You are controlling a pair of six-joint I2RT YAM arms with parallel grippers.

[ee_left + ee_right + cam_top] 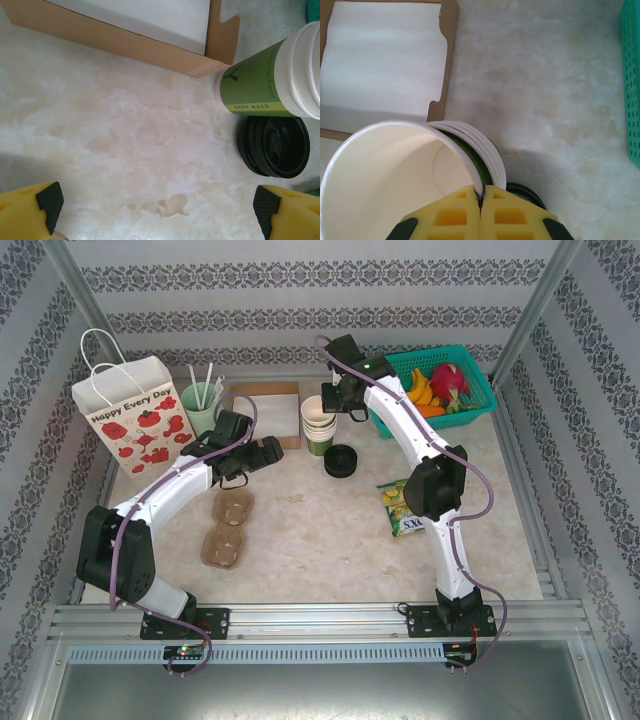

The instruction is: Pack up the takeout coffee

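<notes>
A lidless stack of green paper cups stands mid-table, with a pile of black lids just in front of it. My right gripper is shut on the rim of the top paper cup, which tilts out of the stack's white rims; its cream inside is empty. My left gripper hangs open over bare table, left of the cup stack and the black lid, with nothing between its pads. A lidded takeout coffee is out of view.
A poppy-print paper bag stands back left, next to a mint holder with straws and a flat cardboard box. Pulp cup carriers lie front left. At back right is a teal basket, with a snack packet in front of it.
</notes>
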